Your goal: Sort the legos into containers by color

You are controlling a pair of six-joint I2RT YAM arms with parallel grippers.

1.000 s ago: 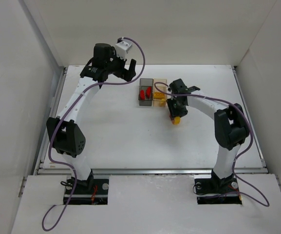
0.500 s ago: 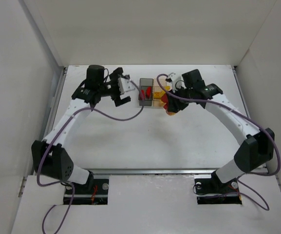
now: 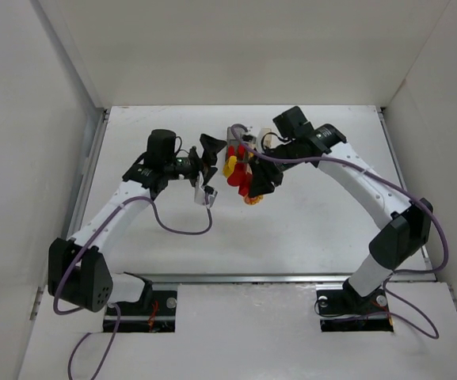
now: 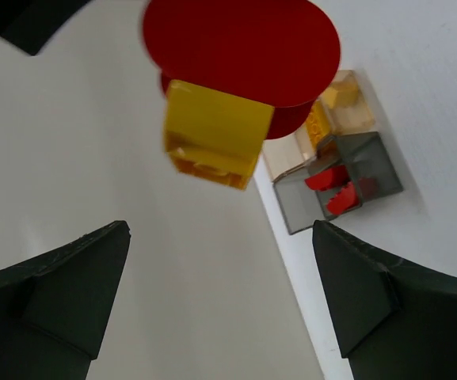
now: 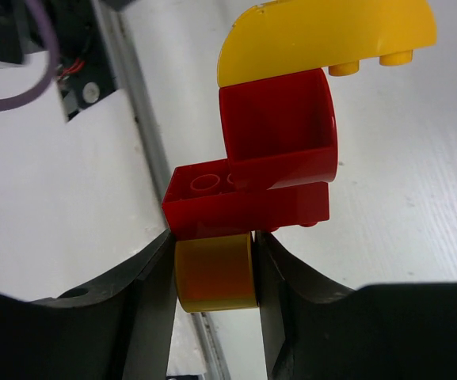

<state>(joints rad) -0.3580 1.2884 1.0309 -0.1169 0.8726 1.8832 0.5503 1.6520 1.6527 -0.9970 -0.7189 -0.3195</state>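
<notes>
My right gripper is shut on a yellow round brick, the base of a joined stack of legos held above the table. Two red bricks sit on it, with a yellow curved brick at the far end. The stack hangs just right of my left gripper, which is open and empty. In the left wrist view the stack is beyond the open fingers. Past it stand the dark grey bin with red bricks inside and the amber bin. The bins are mostly hidden in the top view.
White walls enclose the table on three sides. A metal rail runs along the near edge. Purple cables trail from both arms over the table.
My right gripper has swung left and lifted the lego stack in front of the bins. My left gripper has moved right and down toward the stack, still open.
</notes>
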